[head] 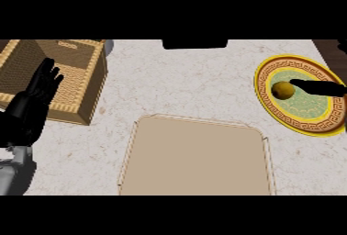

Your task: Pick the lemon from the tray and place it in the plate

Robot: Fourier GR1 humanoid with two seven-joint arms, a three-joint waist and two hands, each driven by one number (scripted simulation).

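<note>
The yellow lemon [283,89] lies on the round plate [271,108], a yellow-rimmed plate with a green patterned middle, at the right of the counter. My right hand [320,87] comes in from the right edge over the plate. Only its straight fingers show; their tips touch the lemon's right side and do not curl round it. The beige tray [133,142] sits at the front centre with nothing on it. At the left edge my left hand [37,94] rests open with its fingers up, in front of the basket.
A woven wicker basket [71,75] stands at the back left. A dark object [195,43] sits at the counter's far edge, centre. Marble counter [190,87] lies between the basket, tray and plate.
</note>
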